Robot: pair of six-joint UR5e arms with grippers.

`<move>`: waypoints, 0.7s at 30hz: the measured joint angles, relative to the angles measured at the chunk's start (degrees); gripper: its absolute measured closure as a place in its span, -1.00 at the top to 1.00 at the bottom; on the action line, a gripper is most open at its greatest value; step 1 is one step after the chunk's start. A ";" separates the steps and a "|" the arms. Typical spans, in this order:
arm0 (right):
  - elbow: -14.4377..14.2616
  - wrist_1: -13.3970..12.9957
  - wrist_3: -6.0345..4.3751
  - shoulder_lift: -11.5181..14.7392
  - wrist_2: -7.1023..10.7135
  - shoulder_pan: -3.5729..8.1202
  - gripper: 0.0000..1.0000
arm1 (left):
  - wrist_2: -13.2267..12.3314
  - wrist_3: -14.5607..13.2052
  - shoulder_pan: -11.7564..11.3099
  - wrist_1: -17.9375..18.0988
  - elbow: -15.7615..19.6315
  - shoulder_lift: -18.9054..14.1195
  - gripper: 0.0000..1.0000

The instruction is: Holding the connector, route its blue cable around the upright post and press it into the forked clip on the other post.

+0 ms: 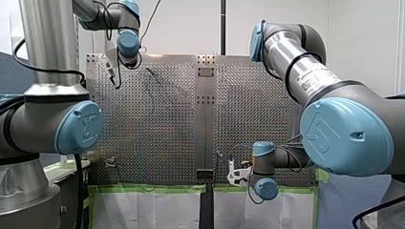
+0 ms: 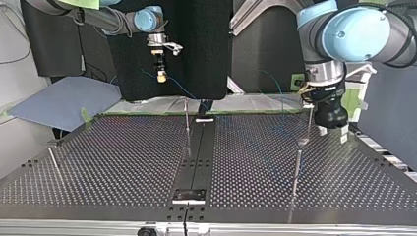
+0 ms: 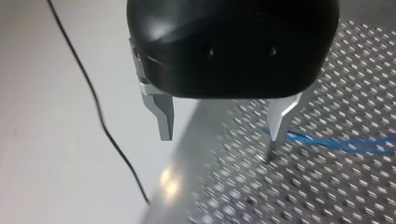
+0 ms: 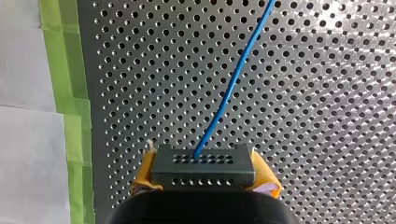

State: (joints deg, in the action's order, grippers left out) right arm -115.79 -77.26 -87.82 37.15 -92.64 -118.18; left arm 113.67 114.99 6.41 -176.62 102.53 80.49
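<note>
right fingers [image 4: 144, 176] half hidden behind connector [image 4: 203, 168]; blue cable [image 4: 233, 79] cut off.

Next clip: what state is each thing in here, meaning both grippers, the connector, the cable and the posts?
Right gripper: shut on the connector, a yellow pad on each side.
Connector: held, lifted clear of the table.
Blue cable: plugged into the connector, running out over the table; its routing cannot be told.
Left gripper: open, empty.
Posts: upright.

Perforated table [image 2: 123, 157] with upright posts [image 2: 187, 125]
</note>
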 joint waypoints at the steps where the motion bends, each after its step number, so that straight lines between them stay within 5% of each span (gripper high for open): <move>1: 0.01 0.00 -0.05 0.00 0.00 0.03 -1.00 | -0.40 -0.62 -0.02 -0.59 -0.61 -0.62 1.00; 6: 0.01 -0.06 -0.47 0.02 0.00 0.08 -1.00 | -2.84 -3.36 0.14 -3.37 -3.35 -2.35 1.00; 15: 0.05 -0.29 -1.71 0.01 0.57 0.10 -1.00 | -7.76 -8.46 -0.40 -8.45 -8.45 -0.41 1.00; 21: 0.13 -0.58 -2.33 0.02 1.26 0.10 -1.00 | -8.08 -11.51 -0.49 -11.48 -11.33 1.20 1.00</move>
State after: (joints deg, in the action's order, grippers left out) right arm -115.65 -77.84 -90.15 37.16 -91.38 -118.08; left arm 105.60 103.48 5.92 -188.09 91.20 81.69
